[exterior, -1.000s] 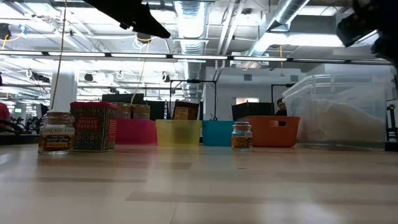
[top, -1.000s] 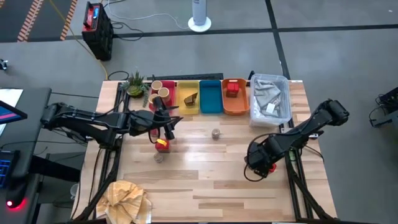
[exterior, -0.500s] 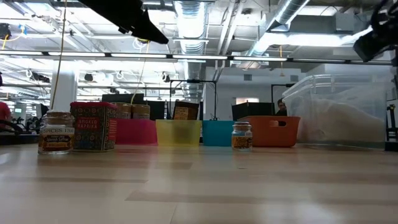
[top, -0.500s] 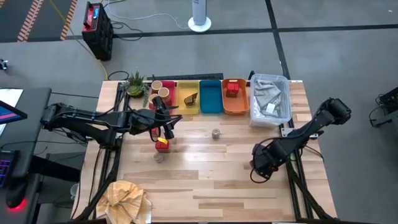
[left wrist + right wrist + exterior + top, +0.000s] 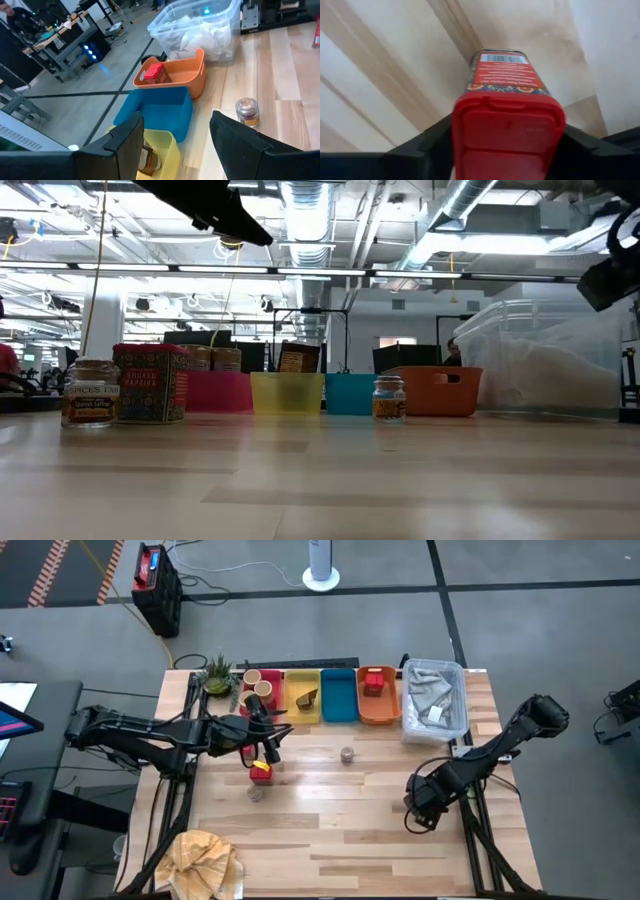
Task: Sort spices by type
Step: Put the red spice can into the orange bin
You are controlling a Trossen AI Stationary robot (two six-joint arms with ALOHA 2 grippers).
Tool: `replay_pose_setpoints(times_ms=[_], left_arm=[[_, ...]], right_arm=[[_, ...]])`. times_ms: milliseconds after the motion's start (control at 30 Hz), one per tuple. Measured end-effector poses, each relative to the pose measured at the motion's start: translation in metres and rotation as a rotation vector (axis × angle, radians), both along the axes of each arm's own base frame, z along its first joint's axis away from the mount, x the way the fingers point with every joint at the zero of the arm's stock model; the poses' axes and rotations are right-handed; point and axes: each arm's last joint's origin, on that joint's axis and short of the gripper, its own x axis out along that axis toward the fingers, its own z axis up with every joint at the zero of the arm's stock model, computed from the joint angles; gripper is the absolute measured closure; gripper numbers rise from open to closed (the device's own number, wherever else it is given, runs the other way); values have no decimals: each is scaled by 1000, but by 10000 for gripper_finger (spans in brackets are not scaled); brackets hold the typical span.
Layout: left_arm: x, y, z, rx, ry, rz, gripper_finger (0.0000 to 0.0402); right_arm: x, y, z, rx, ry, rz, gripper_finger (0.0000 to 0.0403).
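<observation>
Right claw grips one red spice box — barcode readable, no words. Left claw hangs open, empty. Two jars and one tin — "SMOKED PAPRIKA".

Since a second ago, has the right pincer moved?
Yes. The right pincer has moved down toward the table top, holding a red spice tin.

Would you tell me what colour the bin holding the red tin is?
Orange; the bin shows best in the left wrist view, red tin inside.
</observation>
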Motion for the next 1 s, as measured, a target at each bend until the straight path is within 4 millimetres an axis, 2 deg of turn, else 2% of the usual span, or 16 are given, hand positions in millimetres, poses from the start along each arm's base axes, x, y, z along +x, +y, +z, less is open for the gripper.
replay_pose_setpoints(times_ms=[67,200,333,600,800,1000], left_arm=[[0,0,1,0,-8,0,184],[1,0,2,-1,-27,0,184],[1,0,3,-16,-42,4,184],[1,0,3,-17,-40,5,184],[1,0,2,-13,-31,5,184],[0,0,0,-16,-17,6,184]], right_arm=[[4,-4,1,18,-6,-18,163],[26,-9,11,47,-53,5,166],[54,-16,18,19,-81,139,166],[119,-45,40,-121,5,473,159],[144,-89,76,-263,42,556,165],[148,-146,100,-421,49,553,162]])
